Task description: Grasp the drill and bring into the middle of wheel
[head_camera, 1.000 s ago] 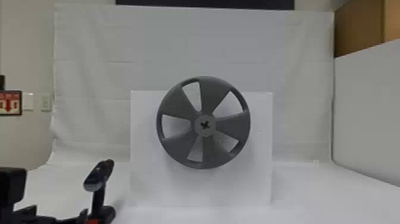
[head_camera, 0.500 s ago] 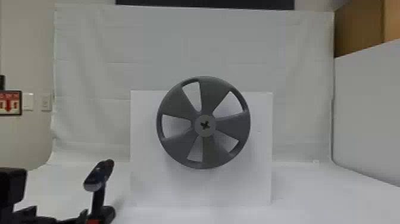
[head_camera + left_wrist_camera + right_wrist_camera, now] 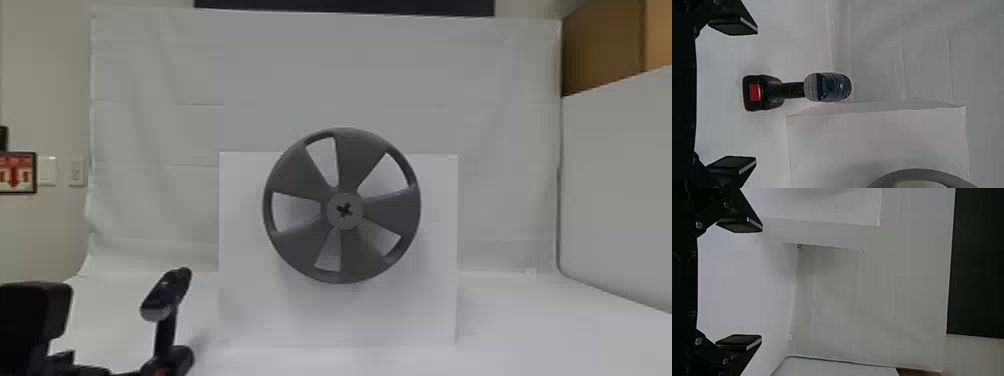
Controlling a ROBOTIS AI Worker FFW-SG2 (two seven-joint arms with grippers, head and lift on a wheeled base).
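Likely at pre-grasp. Spotted black-and-blue-grey pistol-shaped drill [image 3: 166, 296] upright, left of and lower than round grey five-bladed wheel [image 3: 357, 255]. Noted black two-fingered left hand [image 3: 755, 95] spread, empty; likewise right hand [image 3: 761, 282]. Next: advance left hand around handle [image 3: 793, 90], then squeeze.

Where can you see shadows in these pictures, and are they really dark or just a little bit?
Head view: soft, pale shadows, on the white box by the lower edge of the wheel and on the tabletop beside the drill; left wrist view: light grey shading on the box near the wheel; right wrist view: gentle grey shading on the backdrop.
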